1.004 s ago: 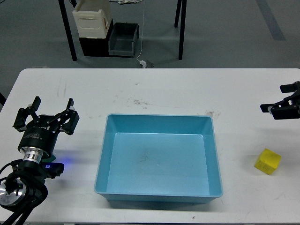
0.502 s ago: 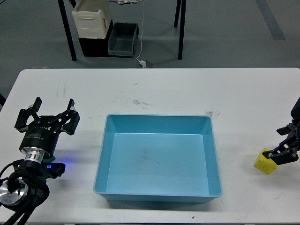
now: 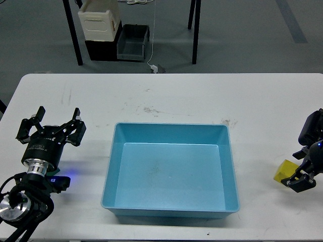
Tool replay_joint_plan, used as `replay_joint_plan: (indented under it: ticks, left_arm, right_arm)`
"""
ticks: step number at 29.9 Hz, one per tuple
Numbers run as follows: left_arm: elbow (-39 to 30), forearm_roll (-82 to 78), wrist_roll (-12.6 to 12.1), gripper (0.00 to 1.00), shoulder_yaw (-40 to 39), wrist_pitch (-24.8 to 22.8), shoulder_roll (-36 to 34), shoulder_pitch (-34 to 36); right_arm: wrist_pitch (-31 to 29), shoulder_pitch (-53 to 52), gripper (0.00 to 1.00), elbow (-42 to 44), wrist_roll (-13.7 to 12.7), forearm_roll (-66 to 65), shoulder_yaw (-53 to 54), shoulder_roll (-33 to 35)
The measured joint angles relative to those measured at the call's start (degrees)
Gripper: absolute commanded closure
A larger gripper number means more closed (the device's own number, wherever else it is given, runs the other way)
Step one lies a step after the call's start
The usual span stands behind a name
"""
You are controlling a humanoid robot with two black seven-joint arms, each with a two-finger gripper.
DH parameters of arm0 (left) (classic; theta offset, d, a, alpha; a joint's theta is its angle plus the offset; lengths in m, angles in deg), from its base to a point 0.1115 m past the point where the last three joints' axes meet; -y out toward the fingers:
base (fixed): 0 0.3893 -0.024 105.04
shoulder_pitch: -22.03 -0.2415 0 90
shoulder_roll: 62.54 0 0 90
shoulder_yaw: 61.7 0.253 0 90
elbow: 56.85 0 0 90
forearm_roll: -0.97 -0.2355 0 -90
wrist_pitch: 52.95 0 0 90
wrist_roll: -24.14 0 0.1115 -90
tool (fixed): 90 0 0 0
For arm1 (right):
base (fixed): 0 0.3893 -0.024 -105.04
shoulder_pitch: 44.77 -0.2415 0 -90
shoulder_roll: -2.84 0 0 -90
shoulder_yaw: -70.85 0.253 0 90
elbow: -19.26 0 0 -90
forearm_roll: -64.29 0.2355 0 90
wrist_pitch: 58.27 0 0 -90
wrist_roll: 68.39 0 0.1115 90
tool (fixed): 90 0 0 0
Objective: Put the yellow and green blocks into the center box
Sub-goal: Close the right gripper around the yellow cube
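I am seeing my right tool [image 3: 298, 180] sitting low at the right edge of the white worktop [image 3: 176, 96], its dark fingers overlapping the yellow block [image 3: 282, 171]; I cannot tell whether they are gripping it. The block is lying on the worktop well right of the blue box [image 3: 170, 209]. My left tool [image 3: 49, 125] is hovering left of the box, its fingers spread wide and holding nothing.

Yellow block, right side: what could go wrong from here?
1. The right gripper covers part of the yellow block; a nudge could shift it.
2. Its jaws can't be made out, so the grip may be off-centre.
3. The green block is only partly in view, behind the left gripper.
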Motion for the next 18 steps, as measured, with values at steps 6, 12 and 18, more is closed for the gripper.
replay_joint_plan:
  ticks: [6, 12, 18]
  left_arm:
    - [0.1, 0.0, 0.0, 0.0, 0.1, 0.0, 0.1, 0.0]
    - [0.2, -0.1, 0.0, 0.0, 0.3, 0.0, 0.2, 0.0]
    - [0.6, -0.1, 0.0, 0.0, 0.3, 0.0, 0.2, 0.0]
  right_arm:
    - [0.0, 0.6, 0.03, 0.9, 0.0, 0.0, -0.1, -0.1]
    - [0.0, 1.1, 0.05, 0.9, 0.0, -0.1, -0.7, -0.1]
    - [0.0, 1.2, 0.17, 1.2, 0.0, 0.1, -1.5, -0.3]
